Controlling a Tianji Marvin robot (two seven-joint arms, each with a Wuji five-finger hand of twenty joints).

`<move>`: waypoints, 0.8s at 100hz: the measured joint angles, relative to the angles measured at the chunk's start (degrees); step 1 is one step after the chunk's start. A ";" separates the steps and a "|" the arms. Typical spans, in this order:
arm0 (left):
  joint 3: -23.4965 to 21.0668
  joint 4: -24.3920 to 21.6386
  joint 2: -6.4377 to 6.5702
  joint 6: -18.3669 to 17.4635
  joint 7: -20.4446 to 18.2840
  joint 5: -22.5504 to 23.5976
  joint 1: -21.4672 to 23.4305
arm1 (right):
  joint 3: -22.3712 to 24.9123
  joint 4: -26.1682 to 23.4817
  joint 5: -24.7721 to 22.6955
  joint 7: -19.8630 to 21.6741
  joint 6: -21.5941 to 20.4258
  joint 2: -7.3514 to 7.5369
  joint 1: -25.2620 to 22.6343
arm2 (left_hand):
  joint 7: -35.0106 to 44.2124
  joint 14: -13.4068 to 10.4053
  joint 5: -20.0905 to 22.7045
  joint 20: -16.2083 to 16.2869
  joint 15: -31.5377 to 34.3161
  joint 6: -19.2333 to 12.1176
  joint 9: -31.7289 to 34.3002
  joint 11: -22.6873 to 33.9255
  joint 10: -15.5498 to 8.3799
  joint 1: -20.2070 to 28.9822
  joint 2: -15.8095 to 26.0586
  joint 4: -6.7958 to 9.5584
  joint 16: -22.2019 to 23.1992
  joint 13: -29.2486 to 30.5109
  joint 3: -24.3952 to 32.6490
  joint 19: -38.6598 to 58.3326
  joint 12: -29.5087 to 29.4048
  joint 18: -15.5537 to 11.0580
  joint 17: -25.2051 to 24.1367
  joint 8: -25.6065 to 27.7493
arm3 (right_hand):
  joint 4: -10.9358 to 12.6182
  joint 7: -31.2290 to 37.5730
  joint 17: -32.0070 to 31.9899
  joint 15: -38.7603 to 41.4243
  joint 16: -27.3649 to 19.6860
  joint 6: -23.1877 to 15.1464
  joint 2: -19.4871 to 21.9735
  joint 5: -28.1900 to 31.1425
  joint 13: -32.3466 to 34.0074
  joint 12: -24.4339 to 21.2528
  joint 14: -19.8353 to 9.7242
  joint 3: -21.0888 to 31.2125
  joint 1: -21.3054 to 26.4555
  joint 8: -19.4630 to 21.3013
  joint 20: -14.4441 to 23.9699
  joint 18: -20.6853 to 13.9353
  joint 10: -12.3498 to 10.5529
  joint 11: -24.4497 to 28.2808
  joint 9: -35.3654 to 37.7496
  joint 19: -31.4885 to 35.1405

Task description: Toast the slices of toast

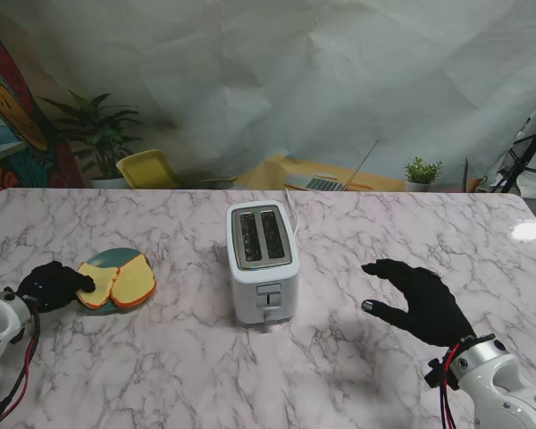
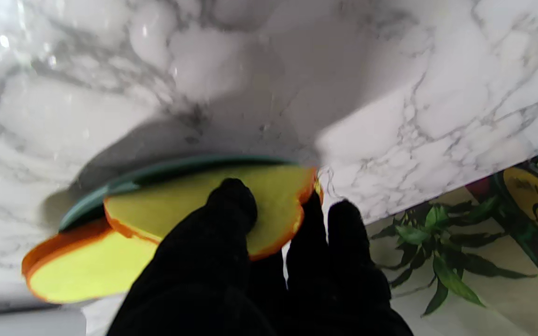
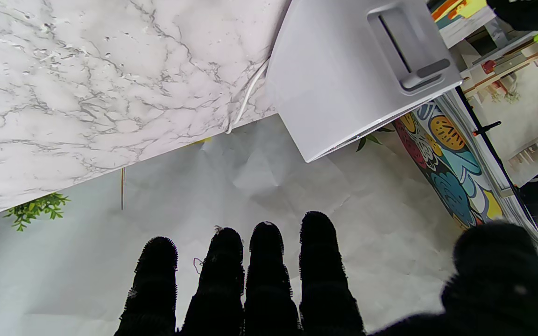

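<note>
Left hand [image 1: 55, 285]: black-gloved, at the left edge of the bench [image 1: 384, 223], fingers closed on the nearer toast slice [image 1: 96, 288]. In the left wrist view a fingertip [image 2: 233, 198] lies on the yellow face of that slice [image 2: 213, 200], with other fingers under its crust edge; the slice is pinched between them and tilted off the plate.

Plate [image 1: 116, 259]: teal, round, on the marble just right of the left hand. Contents: two toast slices, yellow faces with orange-brown crust. The gripped slice sits on the plate's left side; the second slice [image 1: 132, 281] lies beside it on the right, overhanging the rim toward me, the two touching along one edge.

Toaster [image 1: 262, 263]: white, two slots, upright at mid-bench, well apart from the plate. Both slots [image 1: 261, 235] show dark and hold no bread. The lever [image 1: 268, 290] on the face nearest me sits high in its track. A white cord runs from the far side.

Right hand [image 1: 420, 299]: to the right of the toaster, apart from it, fingers spread and straight, holding nothing. The right wrist view confirms four extended fingers [image 3: 264, 261] with the thumb off to one side.
</note>
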 measured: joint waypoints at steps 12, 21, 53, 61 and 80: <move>-0.48 0.80 0.00 -1.19 2.94 -0.91 -0.19 | 0.07 -0.07 0.00 -0.01 0.00 -0.02 -0.20 | 4.48 1.43 2.79 4.51 9.68 -1.35 6.38 0.15 0.08 0.63 -0.85 0.00 1.35 3.94 -3.34 5.10 2.90 2.08 2.75 0.47 | 0.00 0.00 0.01 0.00 0.00 0.00 0.00 0.00 0.00 0.00 0.00 0.00 0.00 0.00 0.01 0.51 0.00 0.00 0.00 0.00; -0.88 0.78 0.00 -1.56 3.04 -0.95 -0.33 | 0.07 -0.10 0.00 -0.01 -0.02 -0.03 -0.25 | 5.31 1.97 3.40 6.39 11.96 -1.97 7.80 0.18 0.08 0.63 -1.45 0.00 2.02 4.79 -4.06 7.05 4.29 2.77 3.50 0.55 | 0.00 0.00 0.02 0.00 0.00 0.00 0.00 0.00 0.00 0.00 0.00 -0.92 0.01 0.00 0.01 0.52 0.00 0.00 0.00 0.01; -5.33 -3.65 -0.60 -2.20 5.06 0.92 0.10 | -0.13 -0.22 0.04 0.32 0.01 -0.01 -0.23 | 5.69 2.02 6.17 9.14 15.14 -3.42 11.49 4.79 0.07 0.63 -2.14 0.00 2.36 7.70 -7.02 9.14 5.78 3.22 5.89 0.56 | 0.00 0.00 0.02 0.00 0.00 0.01 0.00 0.01 0.00 0.00 0.00 -1.35 0.01 0.00 0.02 0.52 0.00 0.00 0.00 0.06; -6.16 -5.56 -0.77 -0.38 6.33 1.46 0.14 | -0.20 -0.26 0.06 0.41 0.02 0.01 -0.21 | 5.70 2.02 6.73 9.98 15.69 -3.44 11.34 9.65 0.07 0.61 -2.14 -0.27 2.93 8.56 -7.03 9.21 5.73 3.35 6.64 1.38 | 0.00 0.00 0.02 0.00 0.00 0.01 0.00 0.01 0.00 0.00 0.00 -1.36 0.02 0.00 0.02 0.52 0.00 0.00 0.00 0.06; -6.23 -6.86 -1.74 4.75 7.07 -2.42 -2.48 | -0.24 -0.35 0.13 0.47 0.02 0.01 -0.23 | 5.73 2.17 6.86 10.60 15.75 -3.44 11.30 13.36 0.08 0.60 -2.14 -0.46 4.26 8.95 -7.04 9.22 3.64 3.47 6.83 3.08 | 0.02 0.00 0.02 0.00 0.00 0.01 0.08 0.01 0.01 0.00 0.00 -2.36 1.38 0.00 0.03 0.53 0.00 0.00 0.02 0.08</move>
